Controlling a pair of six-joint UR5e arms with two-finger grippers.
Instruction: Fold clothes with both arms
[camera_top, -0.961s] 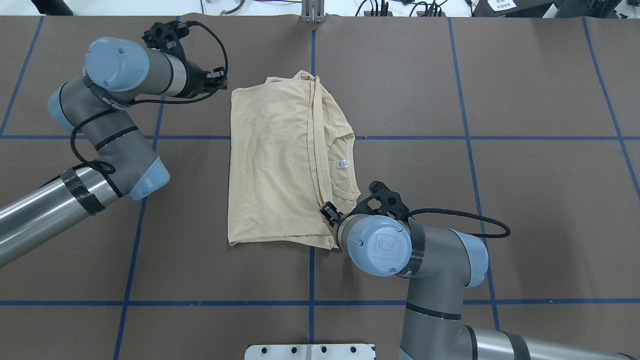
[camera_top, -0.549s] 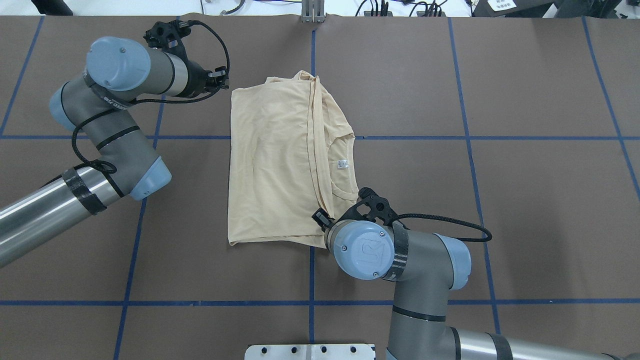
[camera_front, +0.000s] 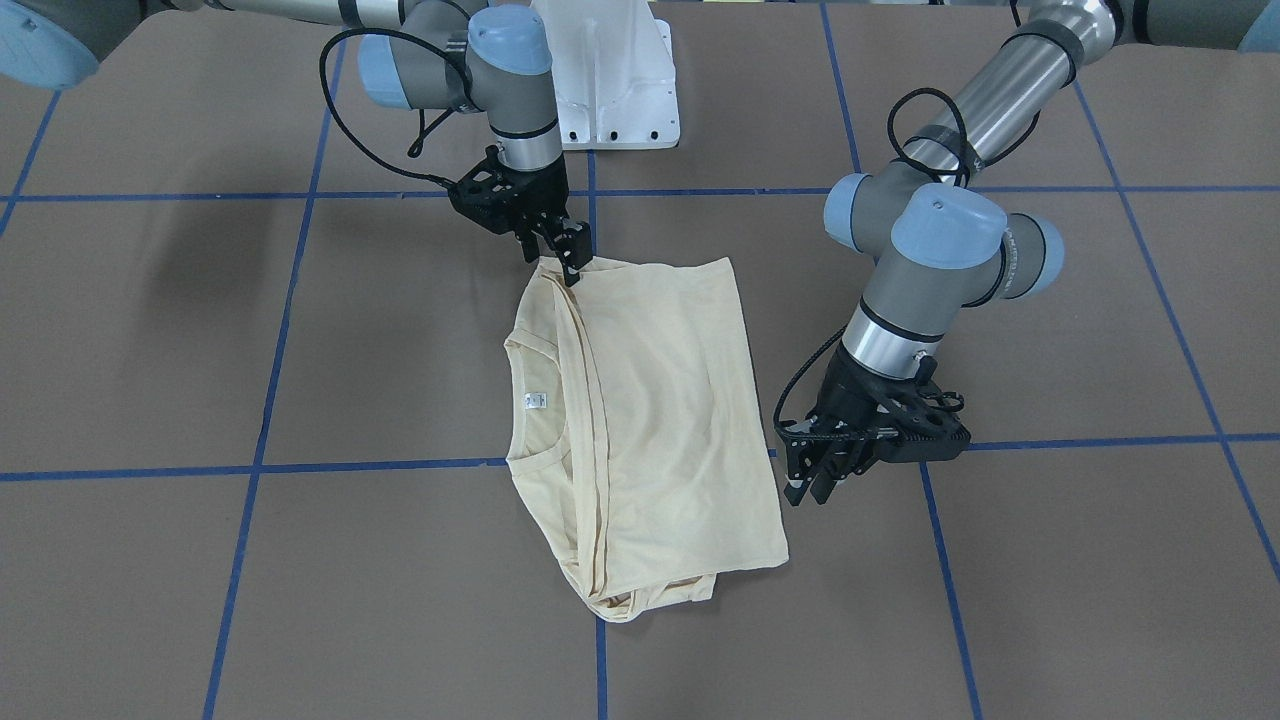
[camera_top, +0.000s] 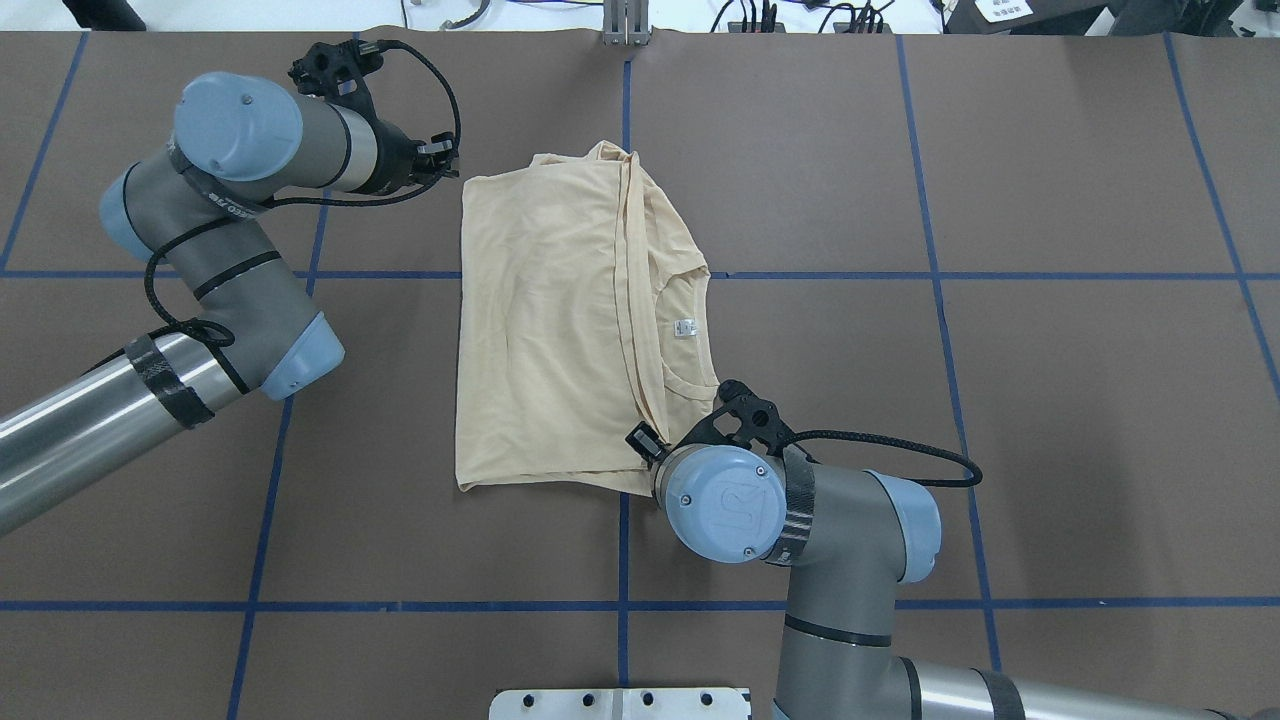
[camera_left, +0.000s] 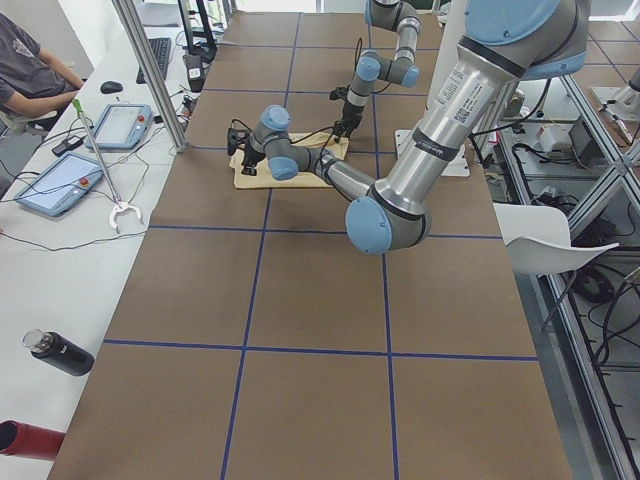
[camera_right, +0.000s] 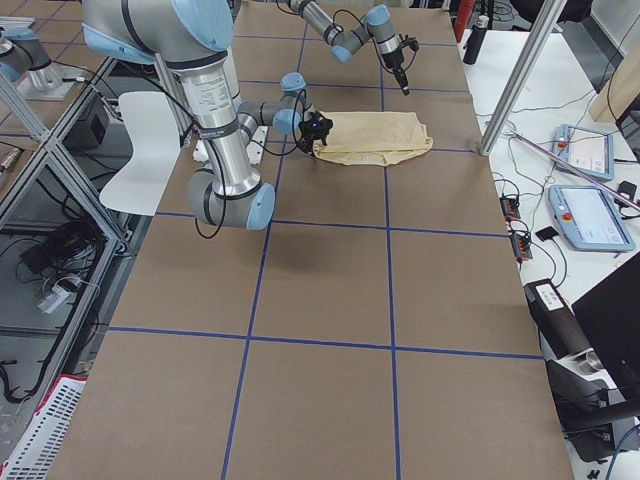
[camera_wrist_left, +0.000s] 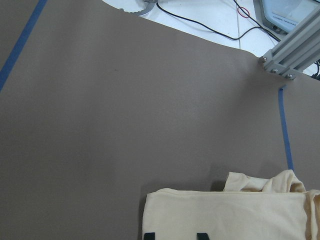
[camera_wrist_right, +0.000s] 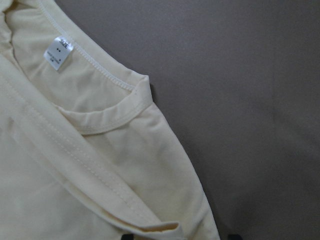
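The pale yellow T-shirt (camera_top: 550, 320) lies folded lengthwise on the brown table, front up, no print showing. The ribbed collar and white neck tag (camera_top: 684, 327) show on its right side. My left gripper (camera_top: 438, 160) hovers open just beside the far left corner; it also shows in the front-facing view (camera_front: 812, 485). My right gripper (camera_front: 572, 262) is open, low at the near right shoulder corner. In the right wrist view its fingertips (camera_wrist_right: 130, 236) straddle the shirt's edge (camera_wrist_right: 165, 165).
The white pedestal base (camera_front: 610, 80) stands at the table's near edge. Blue tape lines (camera_top: 940, 275) cross the table. An aluminium post (camera_top: 625, 25) stands at the far edge. A side bench with tablets (camera_left: 120, 125), bottles (camera_left: 60, 352) and an operator (camera_left: 30, 70) lies beyond.
My right arm has lowered a little, bringing its gripper down at the shirt's near right corner. My left arm has barely moved. The shirt lies unchanged.
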